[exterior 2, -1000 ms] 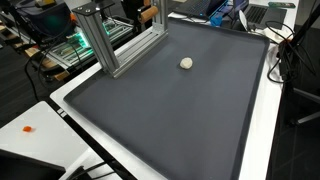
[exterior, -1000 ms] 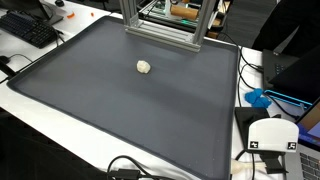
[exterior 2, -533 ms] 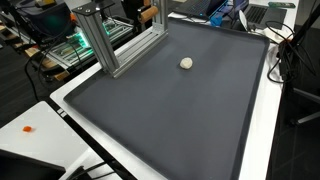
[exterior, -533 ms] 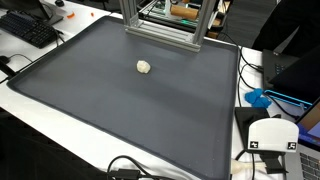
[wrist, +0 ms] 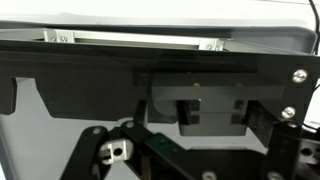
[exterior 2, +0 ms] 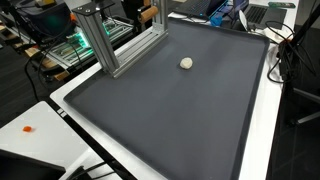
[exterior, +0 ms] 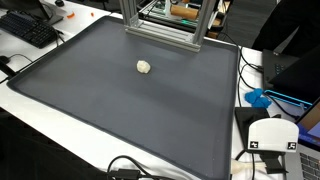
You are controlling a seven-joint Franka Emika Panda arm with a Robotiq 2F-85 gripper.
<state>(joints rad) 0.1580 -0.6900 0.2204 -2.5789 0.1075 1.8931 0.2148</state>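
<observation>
**Lump sits alone on mat, gripper mostly out of shot**

The small pale lump (exterior: 144, 67) lies on the dark mat (exterior: 110, 115), toward the far side, near the aluminium frame (exterior: 160, 28) but clear of it. Nothing touches it. In both exterior views it reads as a roundish blob, approx as wide as it is tall. It's too small for me to call a long axis or say which way it points.

No arm shows in either ext. view. The wrist view is mostly dark housing w/ screws and a pale strip along the top. At the bottom edge I see what look like linkage parts of the gripper (wrist: 190, 162), but the fingertips are cut off by the frame, so I can't tell whether it's open or closed. No sign of the lump in that view.

The keyboard (exterior: 30, 30) is cropped at the corner. The white box w/ markers (exterior: 272, 135) sits off the mat.
</observation>
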